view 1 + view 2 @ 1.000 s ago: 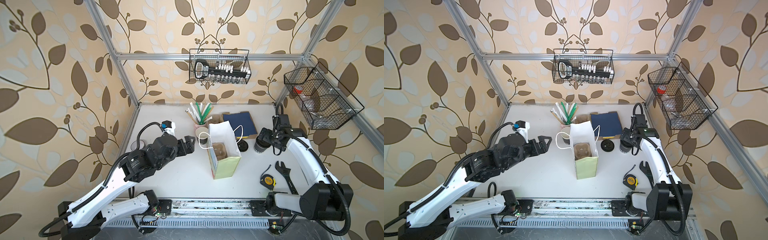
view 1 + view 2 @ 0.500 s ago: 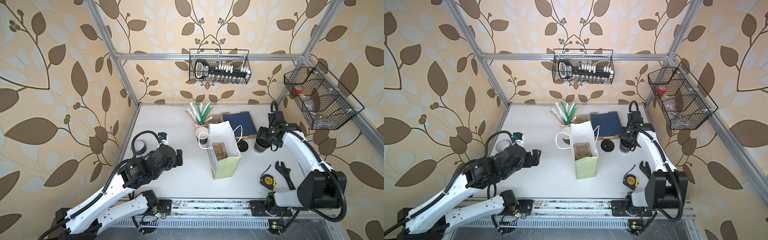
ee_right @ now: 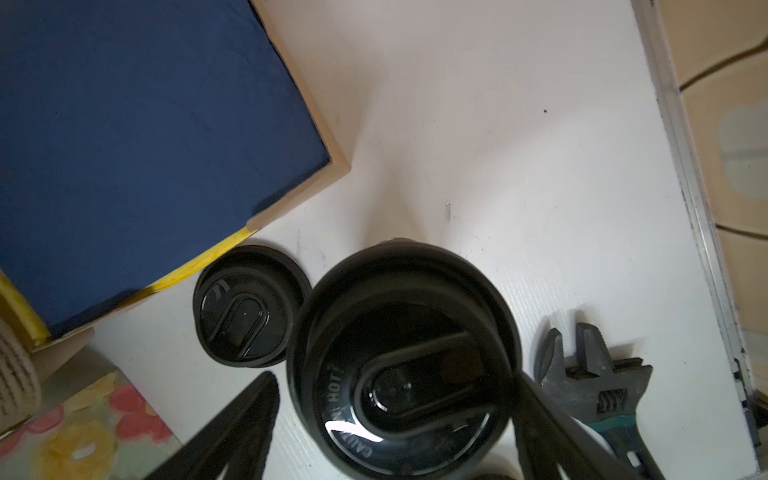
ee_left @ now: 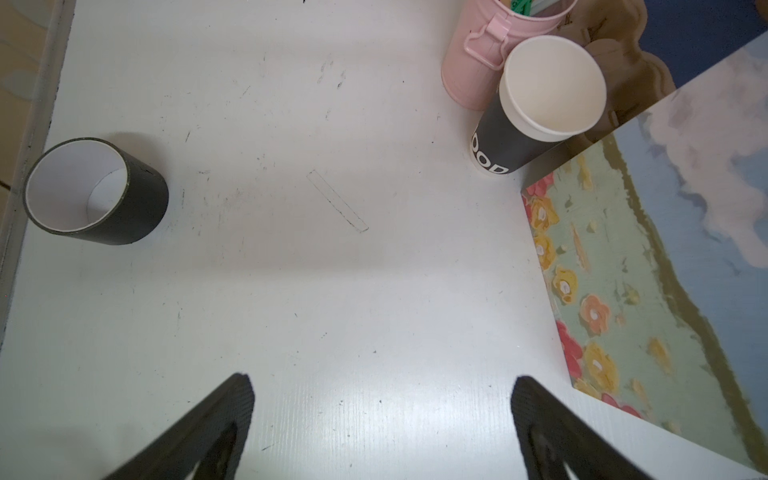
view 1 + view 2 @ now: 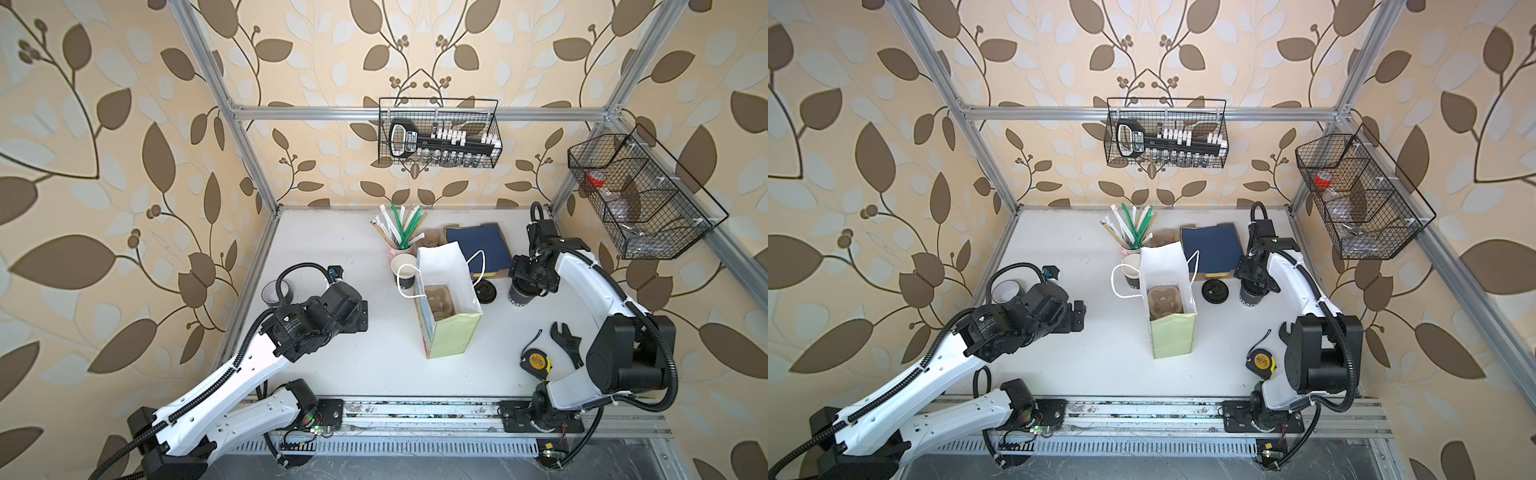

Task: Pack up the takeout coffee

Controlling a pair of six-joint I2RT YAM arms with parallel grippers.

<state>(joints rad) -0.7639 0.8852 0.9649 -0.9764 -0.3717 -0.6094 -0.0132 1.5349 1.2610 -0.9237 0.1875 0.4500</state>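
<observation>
Clutter-wise there's a yellow tape measure (image 5: pixel 536 362) near a black wrench (image 5: pixel 566 341), a pink cup of straws (image 4: pixel 467 70) (green and white), and a loose black lid (image 3: pixel 249 307).

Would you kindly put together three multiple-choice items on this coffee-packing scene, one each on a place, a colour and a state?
1. Where does the loose black lid lie?
A. On the table, between the paper bag and the lidded cup
B. Inside the bag
C. In a wire basket

2. What colour is the straw cup?
A. Blue
B. Pink
C. Green

3. How is the left gripper?
A. Shut on a cup
B. Shut on a lid
C. Open, holding nothing

Answers: 1 A, it lies flat on the white surface between those two; 2 B, its pink wall shows in the left wrist view; 3 C, its jaws stand wide apart over bare table.
</observation>
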